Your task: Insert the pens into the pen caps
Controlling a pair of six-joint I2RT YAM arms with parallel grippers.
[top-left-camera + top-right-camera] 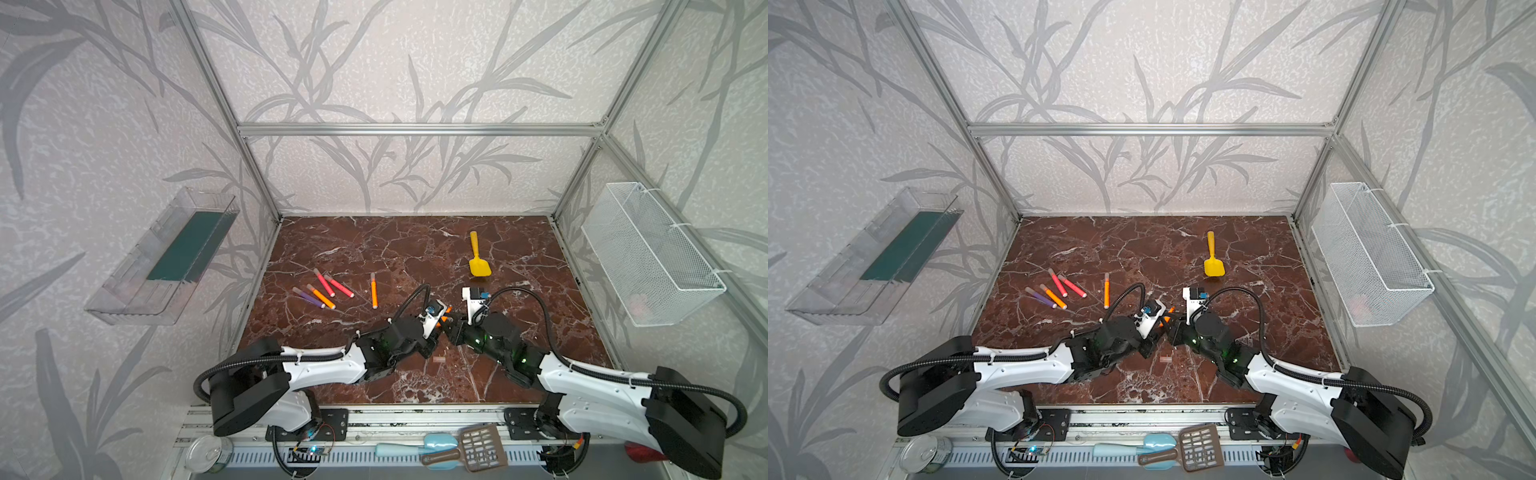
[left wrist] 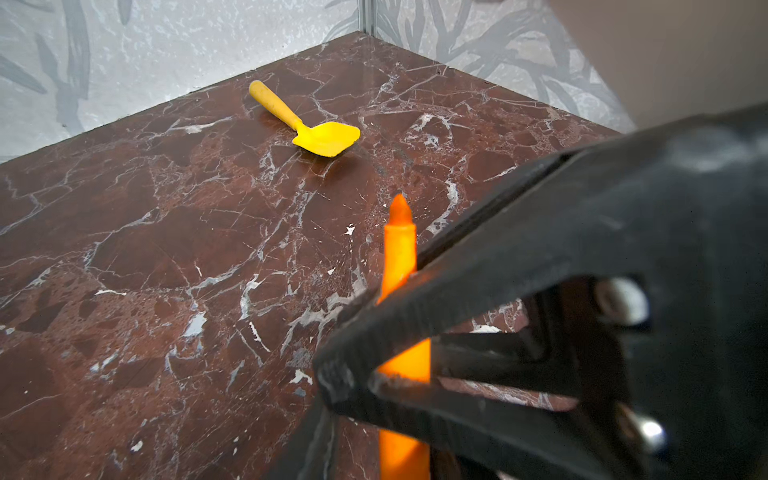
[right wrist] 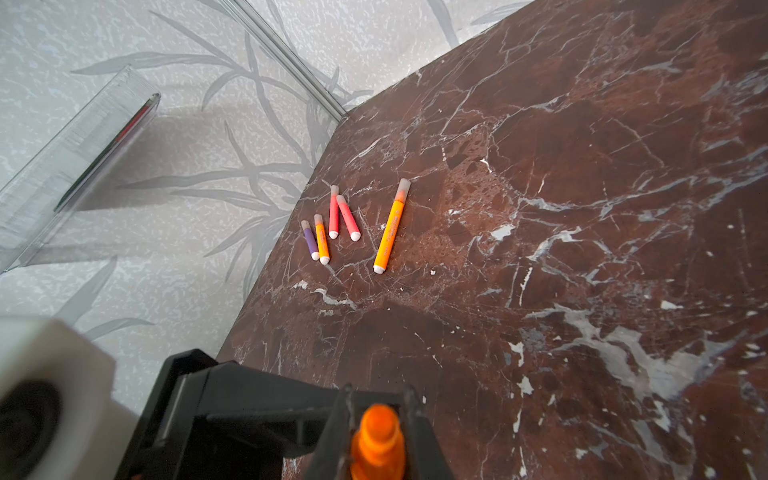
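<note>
Right wrist view: my right gripper [image 3: 378,395] is clamped on an uncapped orange pen [image 3: 377,444] near the centre of the tabletop [image 1: 415,249]. Left gripper [image 1: 439,329] meets it from 9 o'clock; I cannot tell its state. Five capped pens [image 3: 333,216] lie at 10 o'clock, and one loose pen cap [image 1: 438,360] at 6 o'clock.

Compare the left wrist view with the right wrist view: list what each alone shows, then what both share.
Only the left wrist view shows the yellow shovel. Only the right wrist view shows five capped pens lying flat and the clear wall tray. Both show the uncapped orange pen, held in the right gripper, and the marble table.
</note>
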